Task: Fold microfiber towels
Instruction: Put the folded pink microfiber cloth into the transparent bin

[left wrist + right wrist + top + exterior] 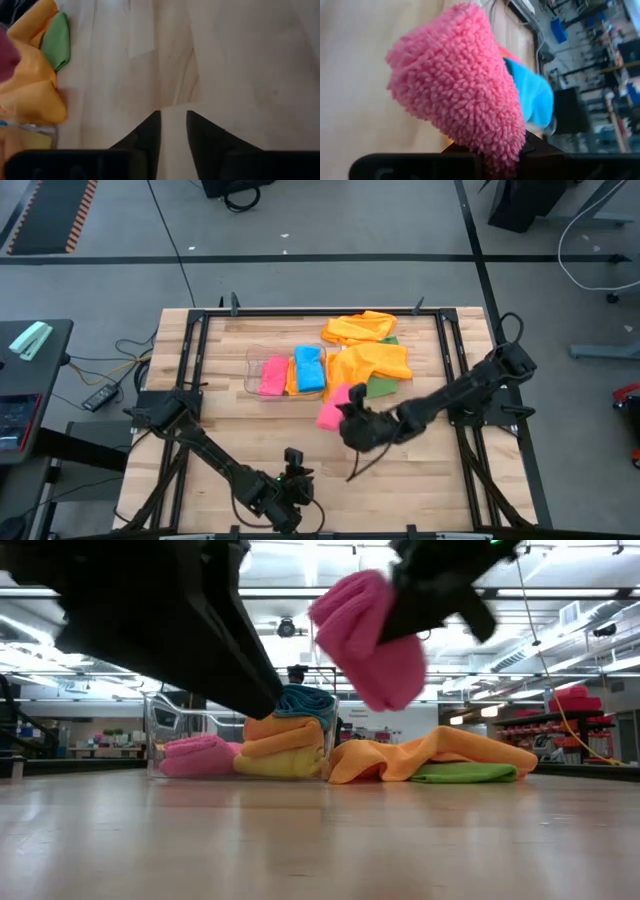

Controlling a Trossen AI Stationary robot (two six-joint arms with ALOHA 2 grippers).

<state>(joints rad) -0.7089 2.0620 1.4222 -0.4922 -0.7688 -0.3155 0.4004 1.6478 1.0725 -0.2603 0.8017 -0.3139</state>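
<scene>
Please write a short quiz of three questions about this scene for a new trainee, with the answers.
1. True or false: the right gripper holds a pink towel above the table.
2. Which towel lies on the table beside the orange towel, right of the bin? A) green B) white C) black
3. Fill in: the left gripper holds ____.

Key: 1 true; 2 A, the green towel; 3 nothing.
</scene>
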